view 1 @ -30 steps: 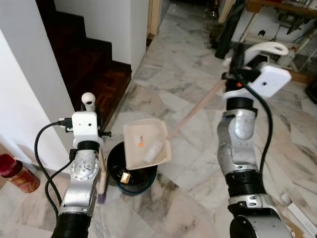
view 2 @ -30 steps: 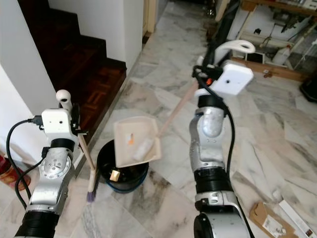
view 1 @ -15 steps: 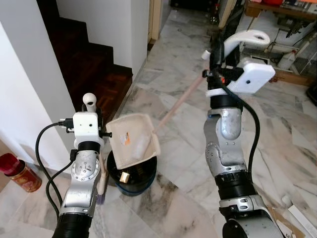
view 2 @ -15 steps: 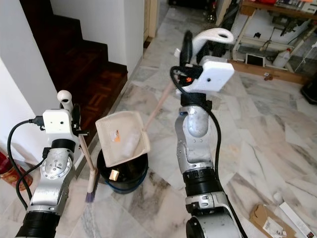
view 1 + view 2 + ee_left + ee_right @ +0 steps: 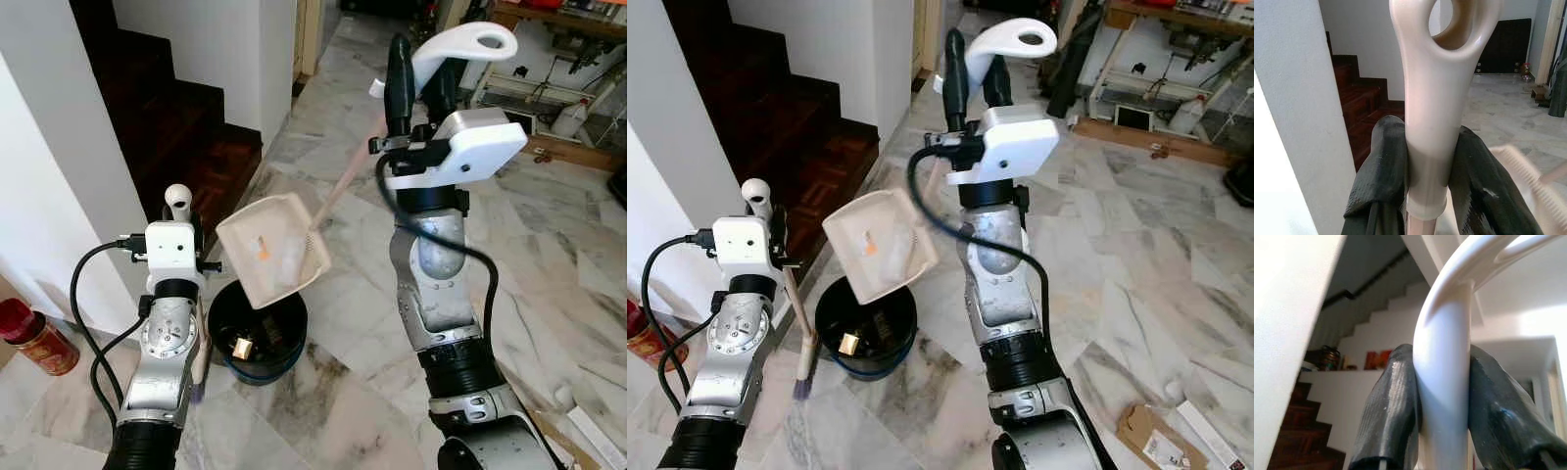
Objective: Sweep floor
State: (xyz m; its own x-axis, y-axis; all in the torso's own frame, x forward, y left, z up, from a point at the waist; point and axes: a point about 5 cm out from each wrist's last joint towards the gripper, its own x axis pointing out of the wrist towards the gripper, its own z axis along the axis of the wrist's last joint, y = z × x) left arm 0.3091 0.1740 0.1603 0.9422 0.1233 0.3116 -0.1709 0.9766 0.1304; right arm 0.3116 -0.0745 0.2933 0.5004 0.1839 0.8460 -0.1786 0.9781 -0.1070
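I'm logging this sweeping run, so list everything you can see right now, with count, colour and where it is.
dustpan: one, cream, long handle, tilted above the bin, some debris in it
bin: one, black, round, on the marble floor below the dustpan, rubbish inside
broom: one, cream handle, bristles down on the floor left of the bin
canister: one, red, on the floor at far left
cardboard scrap: one, brown, on the floor at lower right
staircase: one, dark wood, rear left
left gripper: one, black jaws clamped on the broom handle
right gripper: one, black jaws clamped on the dustpan handle, raised high
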